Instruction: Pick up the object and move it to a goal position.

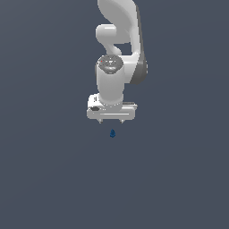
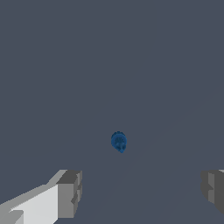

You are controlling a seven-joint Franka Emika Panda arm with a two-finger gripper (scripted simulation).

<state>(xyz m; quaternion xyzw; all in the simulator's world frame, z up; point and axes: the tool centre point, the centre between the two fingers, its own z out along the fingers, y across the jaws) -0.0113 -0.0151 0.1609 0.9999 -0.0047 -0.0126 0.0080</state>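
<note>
Well, from the exterior view I see the white arm [image 1: 117, 49] reaching down the middle of the picture against a flat grey-blue ground [image 1: 44, 179], with its gripper [image 1: 112, 121] pointing straight down. Only two short finger stubs poke out under the wide hand block, set well apart, so I read the gripper as spread, with nothing between the fingers. The object [image 1: 112, 133], a tiny dark blue lump, sits just below the gripper and clear of it, about midway between the two stubs. This view gives me the whole arm and its pose, but the lump is only a speck and I cannot make out its shape. A small dark mark sits on the hand block at the exterior view's left; it is too small for me to read.

Switching to the wrist view, I lose the arm entirely and get the object [image 2: 118, 141] far larger: a lumpy, rounded blue thing narrowing to a point at one end, lying alone on the ground [image 2: 109, 52]. The two grey fingertips [image 2: 70, 193] stand far apart at opposite edges of the frame, neither touching the lump, confirming the gripper [image 2: 142, 192] is spread wide. I find no writing or brand here.
</note>
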